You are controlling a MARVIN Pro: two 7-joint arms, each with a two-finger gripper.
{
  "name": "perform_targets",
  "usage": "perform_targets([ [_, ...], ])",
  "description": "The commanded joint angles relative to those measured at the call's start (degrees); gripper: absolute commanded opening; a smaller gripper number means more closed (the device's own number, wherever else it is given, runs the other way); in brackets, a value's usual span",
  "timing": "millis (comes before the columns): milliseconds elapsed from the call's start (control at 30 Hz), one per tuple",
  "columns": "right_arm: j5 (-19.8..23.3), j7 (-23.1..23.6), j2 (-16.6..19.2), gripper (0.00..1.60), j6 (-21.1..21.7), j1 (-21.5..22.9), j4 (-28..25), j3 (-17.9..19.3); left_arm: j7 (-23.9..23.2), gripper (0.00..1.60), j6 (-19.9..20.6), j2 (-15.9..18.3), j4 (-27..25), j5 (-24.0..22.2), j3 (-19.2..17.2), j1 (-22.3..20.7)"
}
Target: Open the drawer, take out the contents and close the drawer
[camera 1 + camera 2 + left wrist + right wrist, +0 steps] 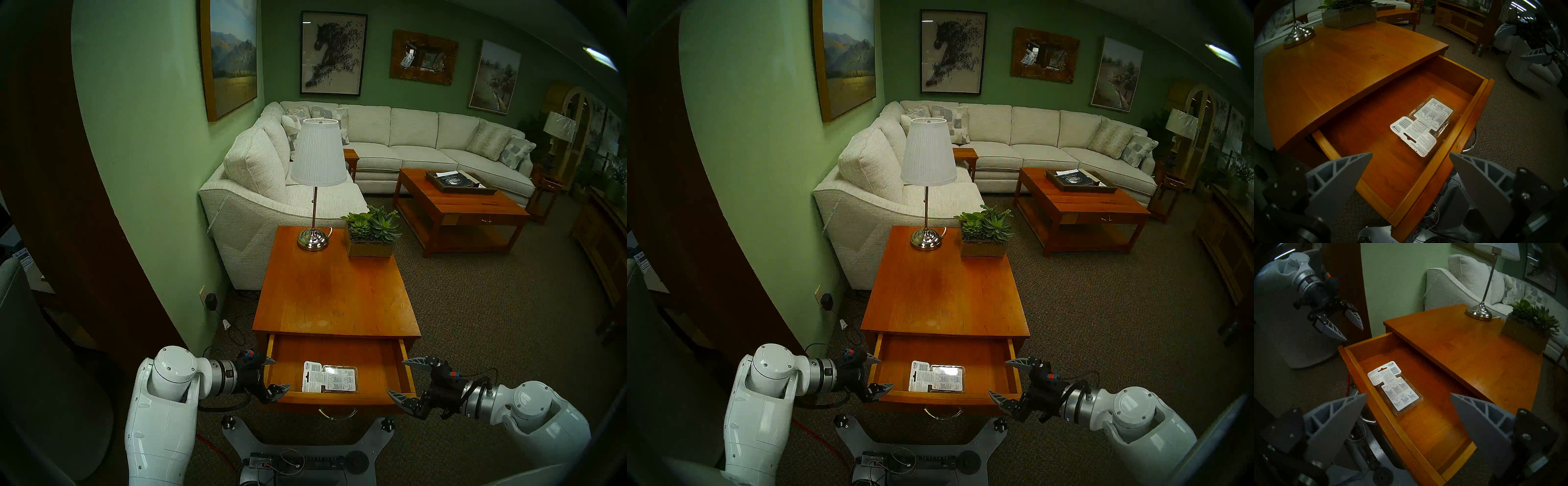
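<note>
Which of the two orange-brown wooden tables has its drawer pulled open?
The near lamp table: its drawer is out, showing a clear plastic blister pack. The far coffee table's drawer is shut.

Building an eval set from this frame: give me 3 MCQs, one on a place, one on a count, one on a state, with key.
1. Where does the blister pack lie?
A. On the end table top beside the lamp
B. On the floor of the open drawer, near its front wall
C. On the carpet

2. How many things stand on the end table?
A. Two
B. Four
C. None

3. What state is the left claw in?
A. Shut on the drawer handle
B. Shut on the pack
C. Open, holding nothing

Key:
1 B: the left wrist view shows the pack flat inside the drawer, close to the front wall.
2 A: only the lamp and the succulent planter stand there.
3 C: its fingers are spread wide by the drawer's left side. The right claw is open too.
</note>
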Motion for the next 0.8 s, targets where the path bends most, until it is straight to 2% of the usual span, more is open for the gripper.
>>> perform_targets([
  [0, -2.6, -3.5, -1.2, 1.60, 1.8, -6.1, -6.1, 4.2, -0.2, 1.60, 0.5, -0.1, -1.7, -0.2, 0.1, -1.1],
  [233, -5.0, -8.0, -4.3, 1.60, 7.2, -11.8, -11.6, 8.1, -0.4, 1.60, 1.1, -0.1, -1.9, 0.0, 0.2, -1.0],
  [400, -5.3, -10.0, -6.1, 1.60, 9.0, -14.6, -14.9, 9.5, -0.4, 1.60, 1.4, -0.1, -2.1, 0.1, 0.2, -1.0],
  [767, -5.8, -10.7, -7.3, 1.60, 10.0, -15.3, -16.1, 9.7, -0.4, 1.60, 1.5, -0.1, -2.2, 0.2, 0.3, -1.0],
])
